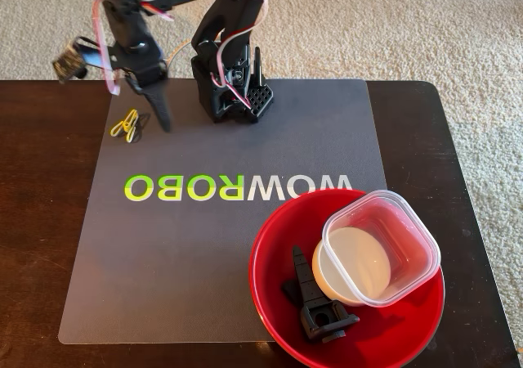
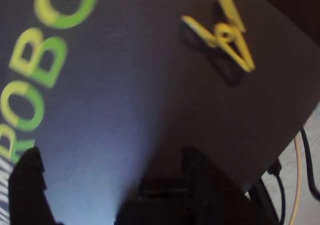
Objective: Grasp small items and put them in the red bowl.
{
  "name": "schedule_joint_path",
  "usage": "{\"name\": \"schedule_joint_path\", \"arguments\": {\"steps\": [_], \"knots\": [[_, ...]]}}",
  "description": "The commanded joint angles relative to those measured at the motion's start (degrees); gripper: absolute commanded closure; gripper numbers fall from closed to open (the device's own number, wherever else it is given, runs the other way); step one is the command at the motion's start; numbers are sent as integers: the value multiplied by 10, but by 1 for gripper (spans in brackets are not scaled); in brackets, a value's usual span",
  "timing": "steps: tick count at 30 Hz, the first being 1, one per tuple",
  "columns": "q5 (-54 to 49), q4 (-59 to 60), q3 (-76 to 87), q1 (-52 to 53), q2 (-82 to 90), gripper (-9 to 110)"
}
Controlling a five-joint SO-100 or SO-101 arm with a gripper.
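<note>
A yellow clip (image 1: 126, 125) (image 2: 226, 36) lies on the grey mat near its far left corner. My gripper (image 1: 152, 116) (image 2: 115, 187) hovers just right of the clip in the fixed view, open, with nothing between its fingers. In the wrist view the clip lies ahead, up and to the right of the dark fingertips (image 2: 27, 182). The red bowl (image 1: 270, 302) sits at the mat's near right corner. It holds a clear square tub (image 1: 409, 245) over a small white dish (image 1: 355, 262), a black wedge-shaped part (image 1: 301, 271) and another black piece (image 1: 328, 319).
The grey mat (image 1: 188, 253) with WOWROBO lettering covers a dark wooden table (image 1: 41, 221). The arm's base (image 1: 237, 94) stands at the mat's far edge, with loose wires. Beige carpet surrounds the table.
</note>
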Motion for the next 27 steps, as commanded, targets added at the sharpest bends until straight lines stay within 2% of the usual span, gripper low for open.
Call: {"name": "schedule_joint_path", "arguments": {"steps": [1, 7, 9, 12, 15, 18, 27], "knots": [[-98, -11, -11, 67, -11, 71], [-327, -84, 12, 92, -33, 75], [-415, -118, -25, 85, -97, 77], [-489, -118, -126, 69, -233, 78], [-512, -112, -243, 87, -372, 80], [-504, -112, -276, 108, -433, 82], [-461, -112, -168, 117, -340, 83]]}}
